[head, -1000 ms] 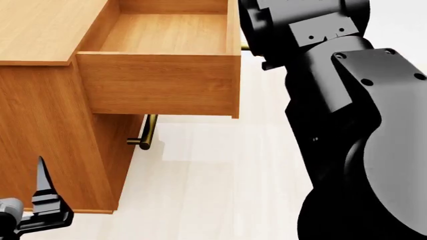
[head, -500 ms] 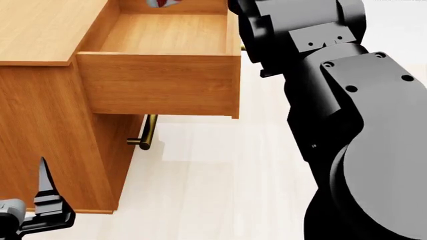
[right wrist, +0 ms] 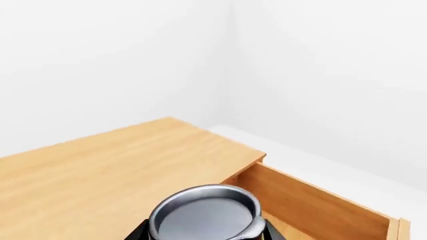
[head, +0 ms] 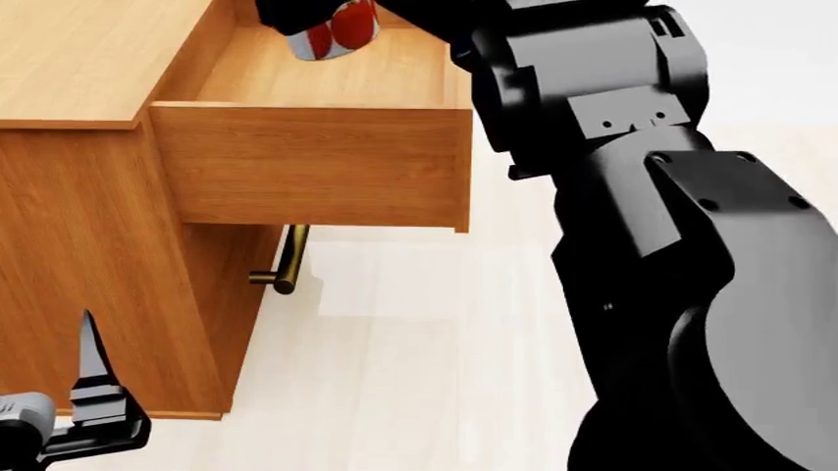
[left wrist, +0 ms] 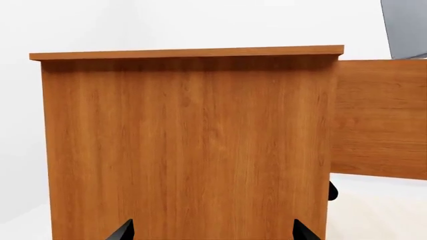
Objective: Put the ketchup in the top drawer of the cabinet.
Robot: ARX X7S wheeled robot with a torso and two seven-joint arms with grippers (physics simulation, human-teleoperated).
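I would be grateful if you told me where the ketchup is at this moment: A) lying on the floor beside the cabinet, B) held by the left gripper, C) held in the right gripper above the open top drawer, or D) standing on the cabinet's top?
C: in the head view the ketchup sits in the right gripper over the pulled-out top drawer, while the left gripper hangs low by the cabinet, holding nothing.

The pale floor (head: 433, 373) carries the cabinet (head: 92, 255), an orange-brown wood-grain unit standing upright on it. The top drawer (head: 314, 177) is pulled out over the floor, its inside bare wood where visible. Below it a brass handle (head: 290, 260) projects from the lower front.
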